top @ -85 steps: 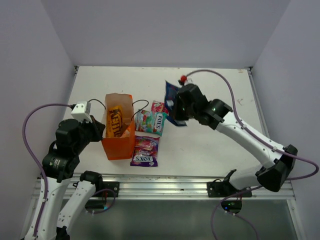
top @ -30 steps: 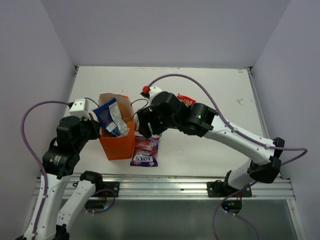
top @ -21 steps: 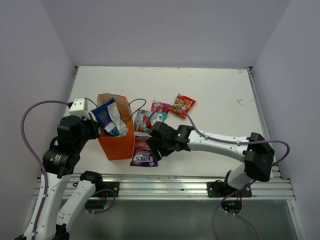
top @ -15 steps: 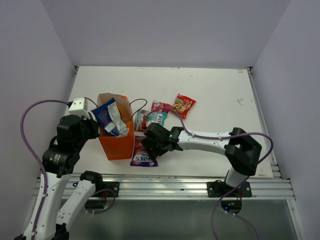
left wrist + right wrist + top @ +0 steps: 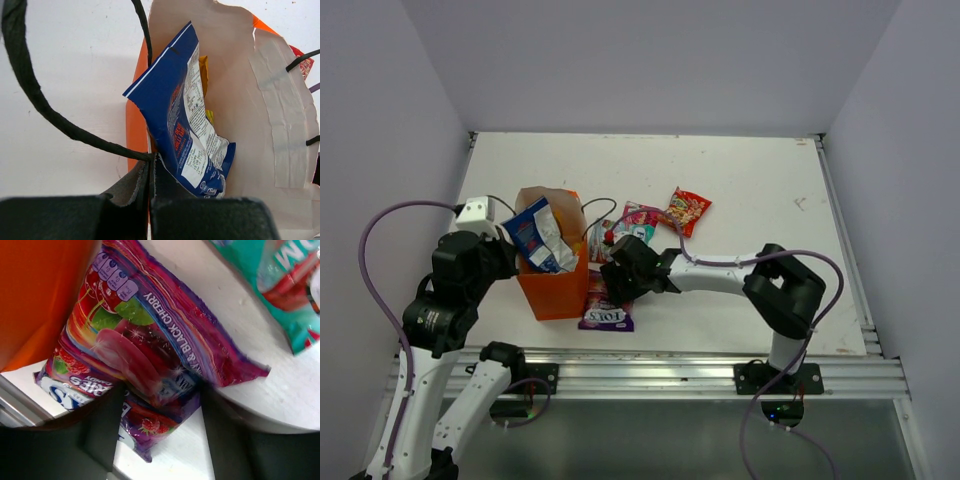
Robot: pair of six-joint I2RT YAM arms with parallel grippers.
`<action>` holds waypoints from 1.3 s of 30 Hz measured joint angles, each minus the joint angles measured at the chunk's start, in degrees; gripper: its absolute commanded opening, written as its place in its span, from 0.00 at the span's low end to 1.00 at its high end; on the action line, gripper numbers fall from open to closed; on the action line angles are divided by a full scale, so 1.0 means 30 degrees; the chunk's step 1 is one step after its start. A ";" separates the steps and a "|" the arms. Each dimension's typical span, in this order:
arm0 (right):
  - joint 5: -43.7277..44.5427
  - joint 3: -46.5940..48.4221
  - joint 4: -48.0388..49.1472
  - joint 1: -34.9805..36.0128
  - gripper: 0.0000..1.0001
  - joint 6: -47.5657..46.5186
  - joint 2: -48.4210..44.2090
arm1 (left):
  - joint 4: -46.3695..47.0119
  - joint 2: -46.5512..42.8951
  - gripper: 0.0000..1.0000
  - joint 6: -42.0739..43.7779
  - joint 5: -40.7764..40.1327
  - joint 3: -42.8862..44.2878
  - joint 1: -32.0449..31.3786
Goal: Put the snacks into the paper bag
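Note:
The orange paper bag (image 5: 558, 290) stands upright at the left. My left gripper (image 5: 150, 170) is shut on its near rim, beside a dark cord handle (image 5: 30, 90). A blue-white packet (image 5: 187, 130) sticks out of the bag over a yellow one (image 5: 202, 75). My right gripper (image 5: 162, 407) is open and low over the table next to the bag. Its fingers straddle a bent magenta and purple Fox's packet (image 5: 607, 314). A teal packet (image 5: 280, 285) lies just beyond.
A pink packet (image 5: 642, 213) and a red packet (image 5: 686, 210) lie behind the right gripper. The bag's orange wall (image 5: 40, 295) is close on the gripper's left side. The table's front edge and metal rail (image 5: 650, 362) run just below the purple packet.
The right gripper has let go of the blue-white packet, which now stands in the bag. The right arm has swung down and toward me to the magenta and purple packet. The left arm holds still.

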 measured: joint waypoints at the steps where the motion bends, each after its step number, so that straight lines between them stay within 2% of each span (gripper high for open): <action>1: -0.0051 0.0007 0.0277 0.0000 0.09 -0.0066 0.0095 | 0.0000 0.0000 0.00 0.0029 0.0000 0.0000 0.0000; 2: -0.0270 0.0015 0.0568 0.0000 0.00 0.0007 0.0189 | 0.0000 0.0000 0.00 0.0029 0.0000 0.0000 0.0000; 8: -0.0342 0.0102 0.1056 0.0036 0.00 0.0248 -0.0160 | 0.0000 -0.0022 0.00 0.0036 -0.0007 0.0000 0.0000; 12: 0.1829 0.0685 -0.2841 0.0102 0.00 -0.0204 -0.1421 | 0.0000 -0.0022 0.00 0.0036 0.0000 0.0000 0.0000; 16: 0.5566 0.4634 -0.8728 0.0095 0.00 -0.1406 -0.2186 | 0.0000 -0.0022 0.00 0.0036 0.0007 0.0000 0.0000; 19: 0.7905 0.9413 -1.0819 0.0044 0.00 -0.2477 -0.2353 | 0.0007 -0.0022 0.00 0.0029 0.0022 0.0000 0.0000; 24: 1.0069 1.6138 -1.0790 0.0029 0.00 -0.4175 -0.2790 | 0.0007 -0.0022 0.00 0.0029 0.0117 0.0000 0.0000; 28: 1.0608 1.9176 -0.9836 0.0299 0.00 -0.5676 -0.3038 | 0.0015 -0.0022 0.00 0.0022 0.0211 0.0000 0.0000; 31: 1.0316 2.1303 -0.9646 0.0408 0.00 -0.6353 -0.2142 | 0.0022 -0.0022 0.00 0.0022 0.0240 0.0000 0.0000; 34: 0.9588 2.2389 -0.9238 0.0525 0.00 -0.6543 -0.0852 | 0.0022 -0.0015 0.00 0.0022 0.0284 0.0000 0.0000; 39: 0.8211 2.2141 -0.9333 0.0991 0.00 -0.6477 0.1202 | 0.0029 0.0000 0.00 0.0022 0.0291 0.0007 0.0000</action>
